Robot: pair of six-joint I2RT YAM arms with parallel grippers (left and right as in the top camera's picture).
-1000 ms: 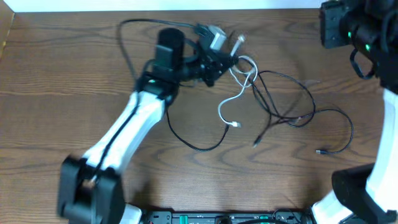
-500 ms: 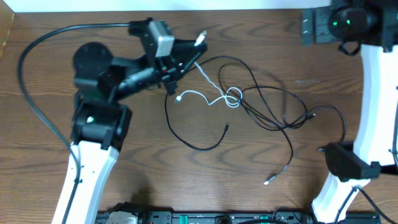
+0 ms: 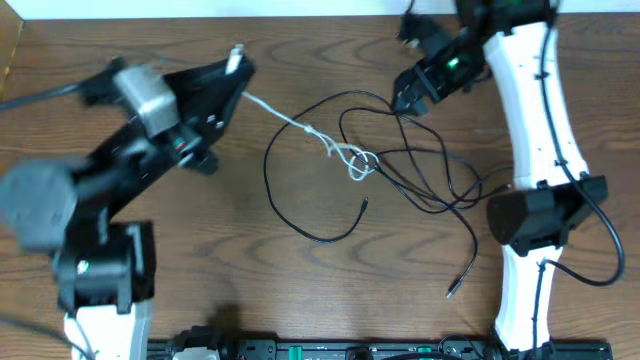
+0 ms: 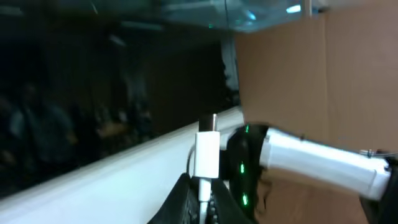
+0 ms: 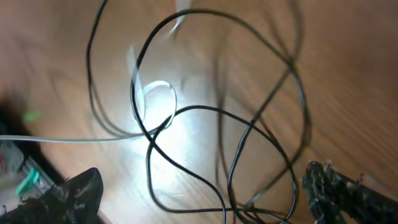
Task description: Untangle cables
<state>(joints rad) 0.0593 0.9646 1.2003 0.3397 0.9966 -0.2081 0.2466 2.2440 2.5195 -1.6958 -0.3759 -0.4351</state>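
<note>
The cables lie tangled mid-table: black cables (image 3: 420,165) loop over each other, and a white cable (image 3: 300,127) knots into them at about the centre. My left gripper (image 3: 232,68) is raised at the upper left, shut on the white cable's plug (image 4: 207,152), and the white cord runs taut from it down to the knot. My right gripper (image 3: 403,100) hovers open over the top of the black loops. In the right wrist view its fingers (image 5: 68,196) stand wide apart, with black loops (image 5: 217,124) and the white coil (image 5: 146,93) on the wood between them.
Two loose black plug ends lie on the wooden table, one (image 3: 365,204) near the centre and one (image 3: 452,290) toward the front. The right arm's base (image 3: 540,215) stands at the right. A black equipment bar (image 3: 350,350) lines the front edge.
My left gripper has carried the white plug leftward, pulling the white cable straight. The right arm has swung in from the top right corner over the tangle, its jaws opened wide.
</note>
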